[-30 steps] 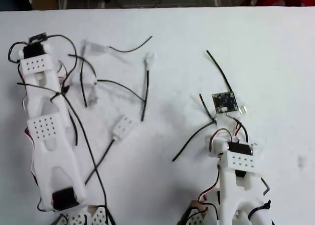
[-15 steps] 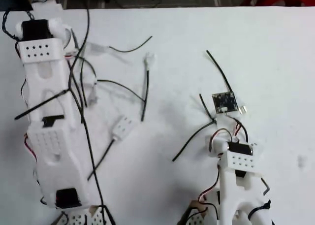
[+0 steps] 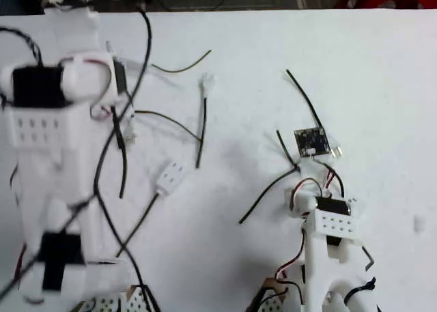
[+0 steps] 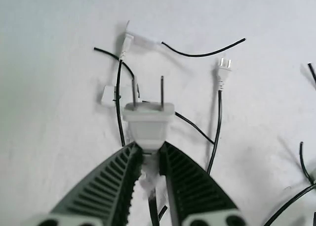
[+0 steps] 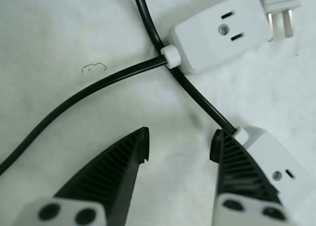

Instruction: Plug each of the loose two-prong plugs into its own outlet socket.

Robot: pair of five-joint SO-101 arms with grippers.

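Note:
My left gripper [image 4: 149, 149] is shut on a white two-prong plug [image 4: 148, 119], held above the table with its prongs pointing away from the fingers. Below it lie another white plug [image 4: 223, 70] on a black cord, a third plug [image 4: 127, 40] and a small white socket [image 4: 107, 95]. In the high view the left arm [image 3: 54, 121] stands raised at the left. My right gripper [image 5: 180, 137] is open low over the table, just behind a black cord [image 5: 197, 100]. A white outlet socket [image 5: 219, 33] lies just ahead of it, and a second socket [image 5: 269, 159] touches one finger.
Black cords [image 3: 167, 121] cross the table's left and middle. A white socket [image 3: 171, 177] lies near the centre, a loose plug [image 3: 206, 85] beyond it. The right arm [image 3: 331, 223] sits at the front right behind a socket [image 3: 311, 141]. A bare plug's prongs [image 5: 281, 16] show beside the socket.
The left arm has risen well off the table toward the camera, pulling its black cord up with it. The right arm has not moved.

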